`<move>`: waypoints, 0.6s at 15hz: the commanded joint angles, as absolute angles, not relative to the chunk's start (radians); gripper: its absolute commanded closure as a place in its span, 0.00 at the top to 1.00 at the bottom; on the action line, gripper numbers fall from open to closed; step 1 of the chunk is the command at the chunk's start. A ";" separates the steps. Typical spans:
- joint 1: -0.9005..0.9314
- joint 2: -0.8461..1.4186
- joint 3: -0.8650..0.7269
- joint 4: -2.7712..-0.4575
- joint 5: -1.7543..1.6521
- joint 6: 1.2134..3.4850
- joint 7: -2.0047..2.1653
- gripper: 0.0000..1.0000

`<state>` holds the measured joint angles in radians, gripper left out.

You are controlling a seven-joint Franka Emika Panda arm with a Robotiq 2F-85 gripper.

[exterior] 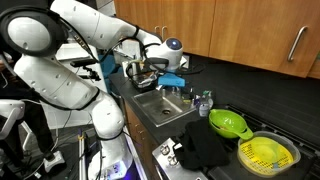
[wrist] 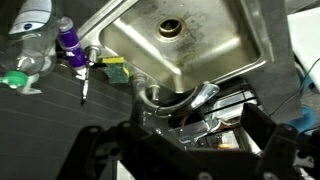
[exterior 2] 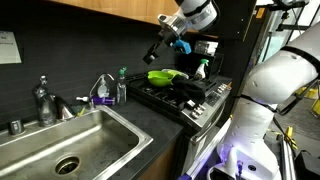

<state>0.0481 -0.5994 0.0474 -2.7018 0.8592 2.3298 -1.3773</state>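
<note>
My gripper hangs in the air above the counter by the steel sink; it also shows in an exterior view. In the wrist view its two dark fingers stand apart with nothing between them. Right below them is the curved chrome faucet at the sink's rim, with the drain beyond. A purple soap bottle and a yellow-green sponge lie on the dark counter beside the sink.
A green colander, a yellow colander and a black cloth lie on the stove. Bottles stand between sink and stove. A blue item is attached to my gripper. Wooden cabinets hang above.
</note>
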 commanded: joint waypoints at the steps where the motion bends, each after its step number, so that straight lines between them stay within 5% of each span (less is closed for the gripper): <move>1: 0.105 -0.701 0.049 -2.729 0.743 2.227 -1.266 1.00; 9: 0.202 -0.636 0.105 -2.639 0.327 2.060 -1.094 1.00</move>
<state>0.1879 -0.6845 0.0830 -2.6874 0.4715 2.0965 -1.1635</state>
